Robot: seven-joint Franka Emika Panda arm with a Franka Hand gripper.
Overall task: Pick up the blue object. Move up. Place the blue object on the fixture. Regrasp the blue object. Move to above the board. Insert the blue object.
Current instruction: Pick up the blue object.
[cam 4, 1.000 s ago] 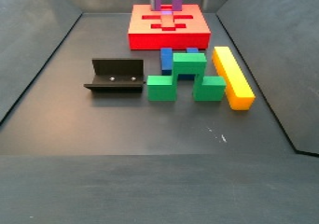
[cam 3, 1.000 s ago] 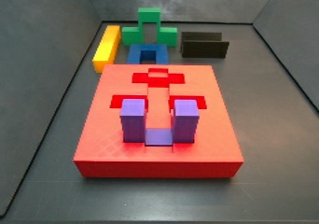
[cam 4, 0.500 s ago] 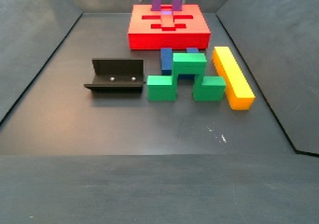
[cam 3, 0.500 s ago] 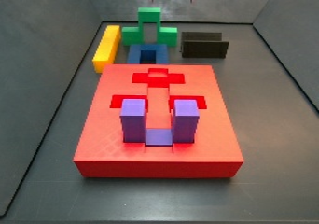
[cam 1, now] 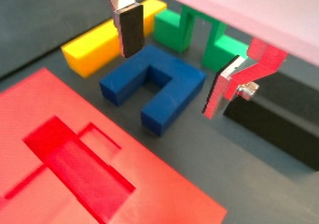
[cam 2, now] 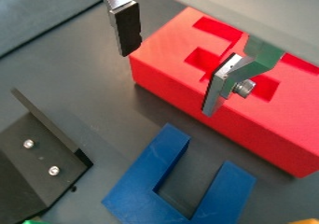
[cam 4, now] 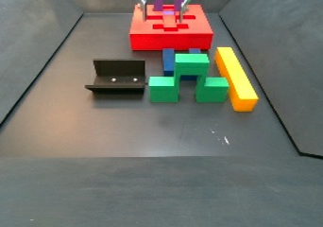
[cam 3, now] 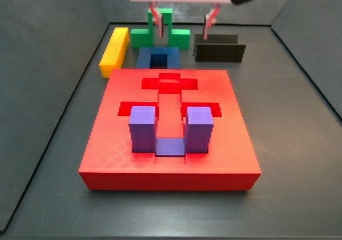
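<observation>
The blue object (cam 3: 160,57) is a U-shaped block lying flat on the floor between the board and the green block; it also shows in a side view (cam 4: 168,59) and in both wrist views (cam 1: 149,83) (cam 2: 174,183). My gripper (cam 3: 181,31) hangs above it, open and empty, its fingers (cam 1: 129,32) spread no wider than the block. It also shows in a wrist view (cam 2: 174,60) and at the top of a side view (cam 4: 168,0). The red board (cam 3: 170,159) lies in front, also seen in a wrist view (cam 2: 249,97). The black fixture (cam 4: 116,78) stands beside the blocks and also shows in a side view (cam 3: 221,50).
A purple U-shaped block (cam 3: 171,130) stands in a recess of the board. A green stepped block (cam 4: 190,78) and a long yellow bar (cam 4: 236,78) lie close to the blue object. Grey bin walls (cam 3: 307,74) enclose the floor.
My gripper has come down into both side views from above; one second ago it was barely in sight. No block has moved.
</observation>
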